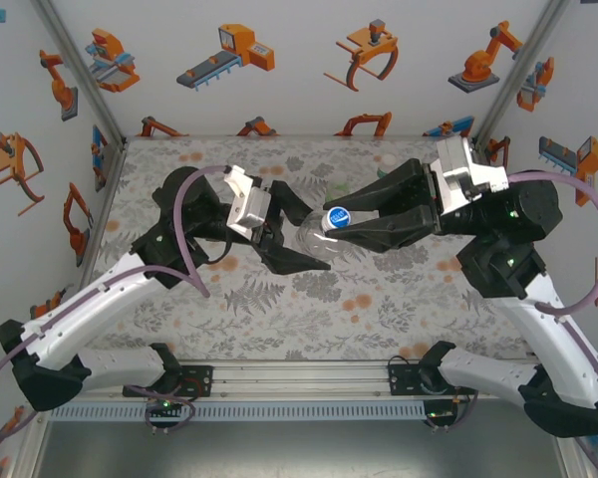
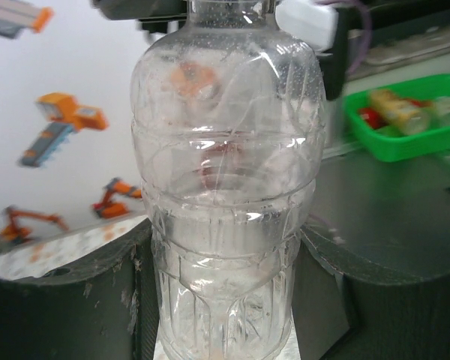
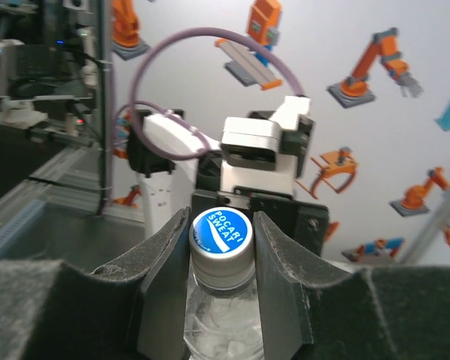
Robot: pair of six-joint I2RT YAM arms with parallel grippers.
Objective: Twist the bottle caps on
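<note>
Left hand (image 1: 287, 231) is clenching a clear plastic bottle (image 2: 225, 195); right hand (image 1: 339, 221) is grasping its blue-topped round cap (image 3: 221, 232) (white lettering).

Overhead now: a white back wall (image 1: 299, 100), dotted with orange robot-arm and conveyor pictures (image 1: 229, 55), and the same prints run down the left wall (image 1: 30, 149) and the right wall (image 1: 578, 100). Bare metal posts (image 1: 80, 60) mark the corners, slanting in toward the table. The tablecloth (image 1: 309, 319) is grey with pale leaves and faint orange blotches. Light is even and bright, with soft shadows. A slotted metal rail (image 1: 299, 383) runs along the near edge, with a dull grey floor (image 1: 299, 448) below it. From the left wrist: a grey counter (image 2: 390, 217) carrying a green tray (image 2: 412, 148) of blurred packets. From the right wrist, a dark equipment rack (image 3: 37, 60) stands on the left.
</note>
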